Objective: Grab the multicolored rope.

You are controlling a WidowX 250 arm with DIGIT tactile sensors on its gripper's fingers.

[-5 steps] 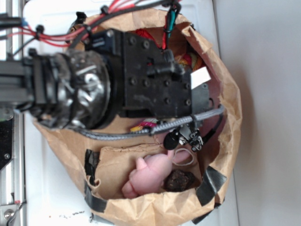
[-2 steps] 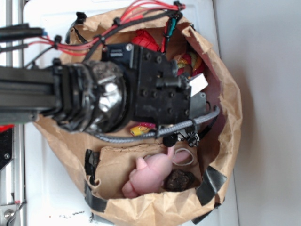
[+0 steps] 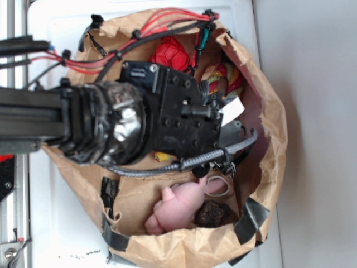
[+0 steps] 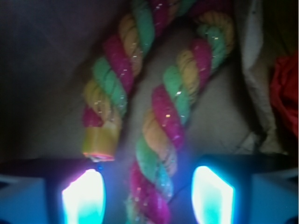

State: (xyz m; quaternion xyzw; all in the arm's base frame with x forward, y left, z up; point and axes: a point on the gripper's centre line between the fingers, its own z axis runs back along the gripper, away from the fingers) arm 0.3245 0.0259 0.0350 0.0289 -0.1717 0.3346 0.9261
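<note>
Rope (image 4: 159, 135): folded double on bag floor; one strand between the open jaws, not gripped, the capped yellow end just outside the left pad (image 4: 84, 196). Red paper ball (image 3: 171, 54): beside rope. Arm (image 3: 111, 125): hides most of rope from above. Pink plush (image 3: 177, 208), dark lump (image 3: 212, 214): side by side in paper bag (image 3: 268, 128).

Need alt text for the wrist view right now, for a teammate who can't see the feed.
Close-up of the multicolored rope, bent into two twisted strands, one running down between the open gripper's two glowing fingertips. The other strand ends in a yellow cap just above the left fingertip. A red object shows at the right edge; the surroundings are dim.
</note>
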